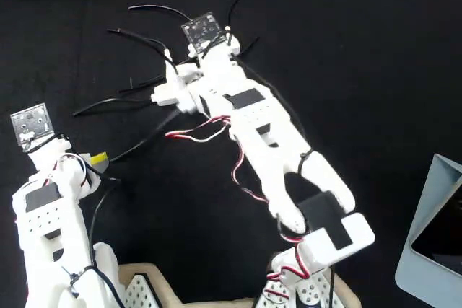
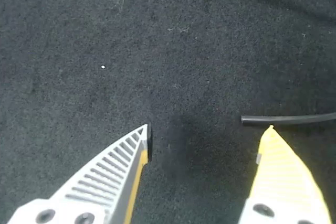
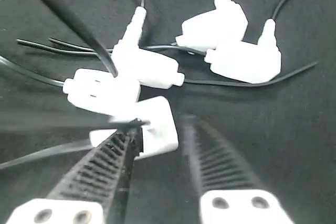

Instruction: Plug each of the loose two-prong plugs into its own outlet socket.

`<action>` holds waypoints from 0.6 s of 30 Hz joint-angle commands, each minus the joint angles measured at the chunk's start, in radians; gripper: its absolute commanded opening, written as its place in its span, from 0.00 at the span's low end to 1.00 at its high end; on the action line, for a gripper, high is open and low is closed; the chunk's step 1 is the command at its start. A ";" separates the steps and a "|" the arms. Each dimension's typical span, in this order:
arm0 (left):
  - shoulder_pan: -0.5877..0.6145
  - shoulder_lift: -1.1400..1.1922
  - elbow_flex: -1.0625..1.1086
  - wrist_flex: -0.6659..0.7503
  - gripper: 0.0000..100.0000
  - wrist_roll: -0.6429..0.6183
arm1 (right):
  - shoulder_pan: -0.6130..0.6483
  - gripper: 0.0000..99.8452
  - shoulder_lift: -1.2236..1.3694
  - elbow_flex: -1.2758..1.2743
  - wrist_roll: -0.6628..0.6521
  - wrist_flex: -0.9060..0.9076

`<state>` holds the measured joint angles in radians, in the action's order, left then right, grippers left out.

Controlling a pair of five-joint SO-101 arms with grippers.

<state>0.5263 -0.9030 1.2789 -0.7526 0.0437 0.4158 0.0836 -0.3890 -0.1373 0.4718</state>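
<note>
The right gripper (image 3: 160, 135) hangs with its jaws partly open over the heap of white plugs (image 3: 244, 61) and a slotted socket (image 3: 100, 90) at eleven o'clock on the table (image 1: 361, 70). One white block (image 3: 155, 124) lies close against one jaw, perhaps touching it, though blur hides that. The left gripper (image 2: 208, 129), spread wide and empty, hangs over bare table at eight o'clock, beside a loose cable end (image 2: 247, 120). The pieces lie crowded under crossing cables, so closing here could pinch a cable or shove a neighbour, and a skewed grasp would leave prongs misaligned with the slots.
</note>
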 commanded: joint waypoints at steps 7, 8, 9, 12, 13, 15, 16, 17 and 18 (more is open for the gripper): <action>0.008 -0.018 -0.005 0.023 0.33 -0.006 | -0.012 0.06 -0.225 0.044 0.005 0.192; 0.008 -0.018 -0.005 0.023 0.33 -0.006 | -0.015 0.02 -0.271 0.028 0.005 0.227; 0.007 -0.018 -0.005 0.023 0.33 -0.006 | -0.015 0.01 -0.321 0.007 0.005 0.262; 0.004 -0.018 -0.004 0.025 0.33 -0.006 | -0.028 0.01 -0.479 -0.110 0.005 0.330; 0.001 -0.020 0.001 0.023 0.33 -0.006 | -0.031 0.01 -0.538 -0.165 0.005 0.330; -0.002 -0.021 0.007 0.026 0.33 -0.006 | -0.034 0.01 -0.661 -0.283 0.005 0.328; -0.002 -0.021 0.005 0.026 0.33 -0.006 | -0.037 0.01 -0.723 -0.341 0.005 0.328; -0.002 -0.021 0.004 0.026 0.33 -0.006 | -0.037 0.01 -0.789 -0.395 0.005 0.328; -0.002 -0.021 -0.004 0.025 0.31 -0.006 | -0.037 0.01 -0.851 -0.444 0.008 0.330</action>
<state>0.5263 -0.9030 1.2942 -0.7419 0.0437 0.3989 -0.5746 -0.7250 -0.1389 0.7971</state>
